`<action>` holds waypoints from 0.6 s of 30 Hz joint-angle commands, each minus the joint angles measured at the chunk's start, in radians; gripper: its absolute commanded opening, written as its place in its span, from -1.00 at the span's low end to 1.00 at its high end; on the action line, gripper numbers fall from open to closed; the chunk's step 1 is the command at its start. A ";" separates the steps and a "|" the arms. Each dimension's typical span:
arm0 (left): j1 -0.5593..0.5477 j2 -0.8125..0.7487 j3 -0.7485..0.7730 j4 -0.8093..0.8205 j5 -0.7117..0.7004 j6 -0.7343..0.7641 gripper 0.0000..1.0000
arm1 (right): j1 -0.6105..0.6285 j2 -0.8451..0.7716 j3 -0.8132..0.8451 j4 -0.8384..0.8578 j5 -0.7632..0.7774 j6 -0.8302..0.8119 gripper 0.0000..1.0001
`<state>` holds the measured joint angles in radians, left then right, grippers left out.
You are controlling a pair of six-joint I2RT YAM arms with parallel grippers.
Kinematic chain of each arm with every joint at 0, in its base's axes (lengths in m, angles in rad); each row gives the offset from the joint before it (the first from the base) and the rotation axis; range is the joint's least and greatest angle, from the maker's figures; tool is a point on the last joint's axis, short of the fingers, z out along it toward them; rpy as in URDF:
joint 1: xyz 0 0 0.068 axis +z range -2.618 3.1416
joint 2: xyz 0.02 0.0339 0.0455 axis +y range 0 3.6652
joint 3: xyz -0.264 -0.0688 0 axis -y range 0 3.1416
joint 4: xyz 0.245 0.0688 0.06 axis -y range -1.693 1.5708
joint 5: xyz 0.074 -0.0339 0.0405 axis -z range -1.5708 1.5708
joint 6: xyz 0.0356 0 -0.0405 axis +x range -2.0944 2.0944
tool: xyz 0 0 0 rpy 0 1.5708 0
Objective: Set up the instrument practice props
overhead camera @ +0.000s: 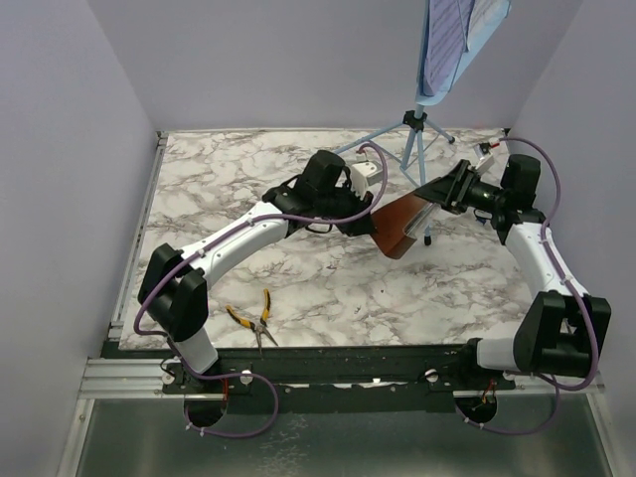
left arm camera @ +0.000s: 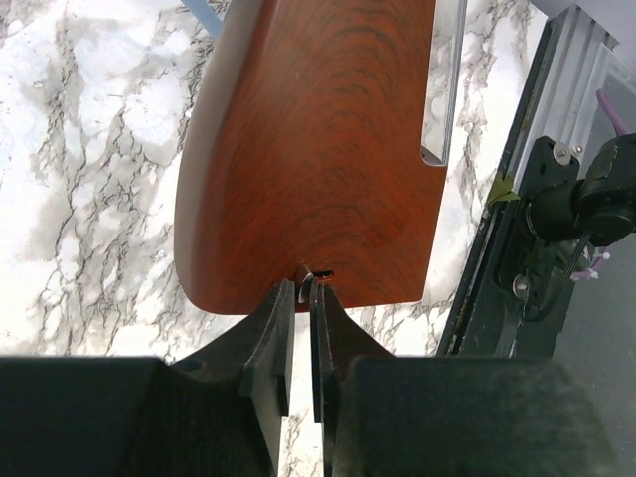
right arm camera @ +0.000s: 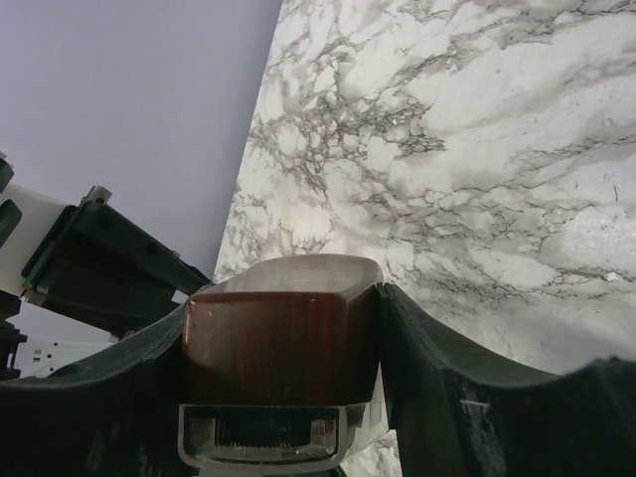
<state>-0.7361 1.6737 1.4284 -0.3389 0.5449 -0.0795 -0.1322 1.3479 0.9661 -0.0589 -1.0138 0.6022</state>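
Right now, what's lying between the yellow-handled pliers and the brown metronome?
Nothing: the top view shows only bare marble table between the pliers and the metronome.

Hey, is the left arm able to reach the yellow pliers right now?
Probably, once it lets go: the left hand is pinching the metronome, but the pliers lie uncovered near that arm's base.

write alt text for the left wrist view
The left gripper, its two black fingers nearly meeting, pinches a small metal tab at the edge of a brown wooden metronome. The metronome fills the upper frame over a white marble table, with a dark rail at right.
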 commanded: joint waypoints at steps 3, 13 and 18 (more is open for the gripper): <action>-0.044 0.015 0.007 0.001 -0.057 0.019 -0.85 | 0.100 -0.064 -0.001 0.006 0.130 0.069 -0.99; -0.122 0.103 -0.019 -0.002 -0.202 0.026 -1.00 | 0.164 -0.139 -0.121 0.080 0.379 0.042 -0.99; -0.138 0.118 -0.032 0.018 -0.282 -0.034 -1.00 | 0.189 -0.173 -0.214 0.153 0.391 0.001 -0.99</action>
<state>-0.8425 1.7779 1.4082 -0.4049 0.3260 -0.0628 0.0193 1.2461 0.8021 -0.0353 -0.6014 0.5533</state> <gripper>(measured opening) 0.017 0.601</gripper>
